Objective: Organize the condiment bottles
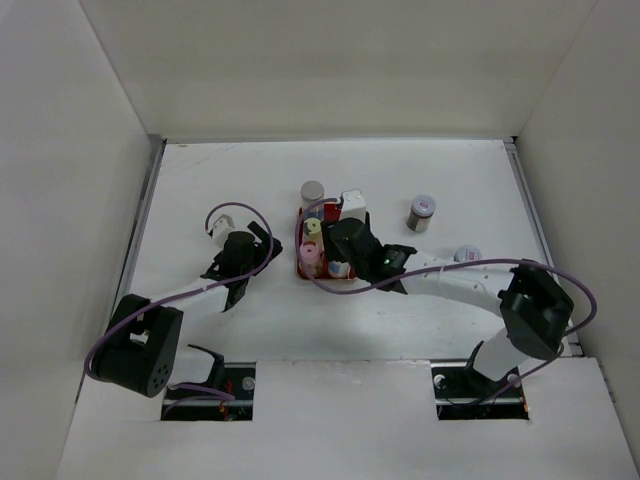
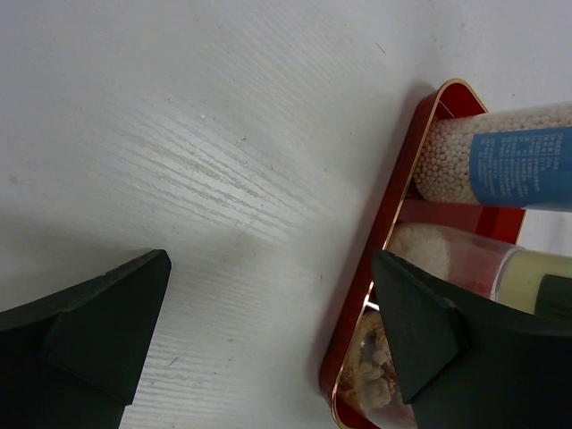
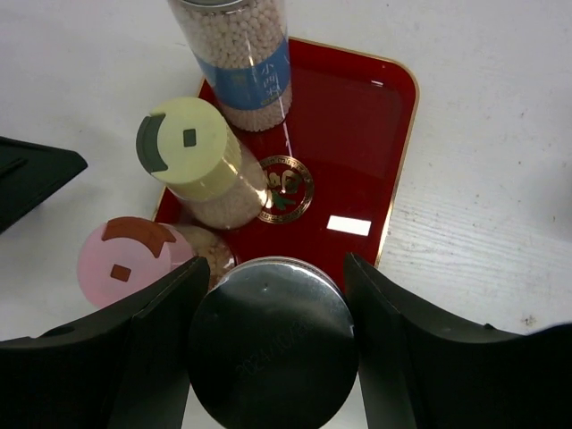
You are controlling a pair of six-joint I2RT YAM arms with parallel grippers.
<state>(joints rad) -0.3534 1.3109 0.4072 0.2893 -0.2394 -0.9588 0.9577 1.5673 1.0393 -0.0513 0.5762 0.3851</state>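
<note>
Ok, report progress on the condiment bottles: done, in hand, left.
Done: the red tray holds a blue-labelled bottle, a yellow-capped bottle and a pink-capped bottle. In hand: the right hand grips a silver-capped bottle at the tray's near edge. Left: a grey-capped bottle and a lavender-capped bottle stand out on the table. The left hand is open and empty.

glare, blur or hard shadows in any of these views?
Right wrist: rectangular glare patch on the red tray, sheen on the silver-capped bottle in the right hand; focus sharp. Left wrist: the left hand renders near-black, little detail. Top external: even light, faint shadows, no glare.
</note>
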